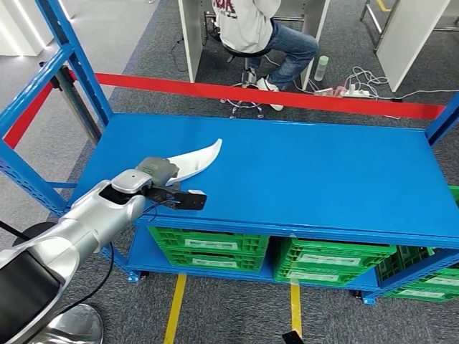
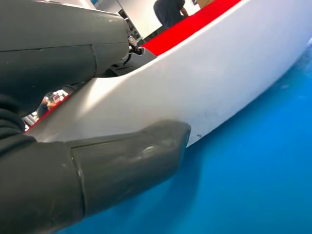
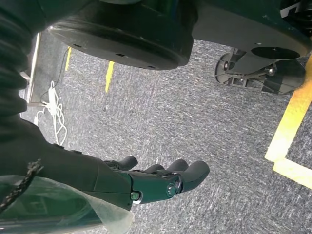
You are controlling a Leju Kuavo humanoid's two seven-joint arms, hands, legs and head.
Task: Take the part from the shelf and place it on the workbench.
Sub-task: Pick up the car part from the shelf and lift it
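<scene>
Head view: we see the long, curved white plastic part [image 1: 197,159] tilted up on the blue metal shelf [image 1: 303,179], toward its left end, in front of the red bar [image 1: 270,94]. Our left hand [image 1: 162,183] lies at the part's near, wide end, fingers [image 1: 189,201] on either side of it. We judge this to be the moment of taking hold, the part not yet lifted.

Left wrist view: the part [image 2: 206,83] sits between the thick grey thumb [image 2: 132,161] and a dark finger [image 2: 66,53], one on either side of it. Whether they are pinching it, we cannot tell.

Right wrist view: our right hand [image 3: 154,180] hangs over the grey carpet floor [image 3: 191,112], fingers [image 3: 184,173] loosely extended and holding nothing, far from the part, since this reach needs only the left arm.
</scene>
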